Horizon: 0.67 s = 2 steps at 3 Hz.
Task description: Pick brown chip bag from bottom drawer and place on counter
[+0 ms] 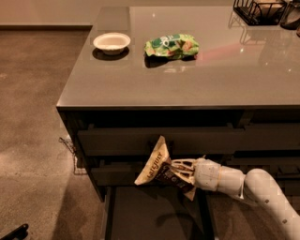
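Note:
My gripper [180,171] is shut on the brown chip bag [156,166], a crinkled dark brown and cream bag. It holds the bag in the air in front of the handled drawers, well above the floor of the open bottom drawer [150,214]. My white arm [248,185] reaches in from the lower right. The counter [178,79], a glossy grey-brown top, lies above and behind the bag.
On the counter stand a white bowl [111,42] at the back left and a green chip bag [171,46] beside it. A black wire rack [260,10] sits at the back right. Two handled drawers [154,140] are shut above the bottom one. Brown floor stretches to the left.

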Each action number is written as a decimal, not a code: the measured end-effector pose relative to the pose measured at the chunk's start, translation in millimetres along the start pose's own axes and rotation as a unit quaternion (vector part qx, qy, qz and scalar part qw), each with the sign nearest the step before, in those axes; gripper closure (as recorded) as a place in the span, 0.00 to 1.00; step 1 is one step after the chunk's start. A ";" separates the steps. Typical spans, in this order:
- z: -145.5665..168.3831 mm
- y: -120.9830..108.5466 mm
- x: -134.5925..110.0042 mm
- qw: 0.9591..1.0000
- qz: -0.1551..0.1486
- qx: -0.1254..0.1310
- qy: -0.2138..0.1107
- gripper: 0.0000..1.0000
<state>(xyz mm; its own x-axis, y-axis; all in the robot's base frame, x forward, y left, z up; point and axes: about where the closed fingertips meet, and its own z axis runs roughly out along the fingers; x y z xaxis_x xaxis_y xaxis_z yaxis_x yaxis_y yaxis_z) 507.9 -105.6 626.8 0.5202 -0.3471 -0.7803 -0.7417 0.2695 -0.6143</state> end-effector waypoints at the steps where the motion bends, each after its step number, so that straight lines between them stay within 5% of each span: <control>1: 0.0 0.0 0.0 1.000 0.000 0.000 0.000 1.00; 2: -13.4 -21.8 -16.4 1.000 -0.018 0.016 -0.010 1.00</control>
<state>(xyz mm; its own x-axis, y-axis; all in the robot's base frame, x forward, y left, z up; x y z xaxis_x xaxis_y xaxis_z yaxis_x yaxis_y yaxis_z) 509.9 -117.8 654.5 0.5549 -0.3382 -0.7601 -0.7087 0.2863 -0.6448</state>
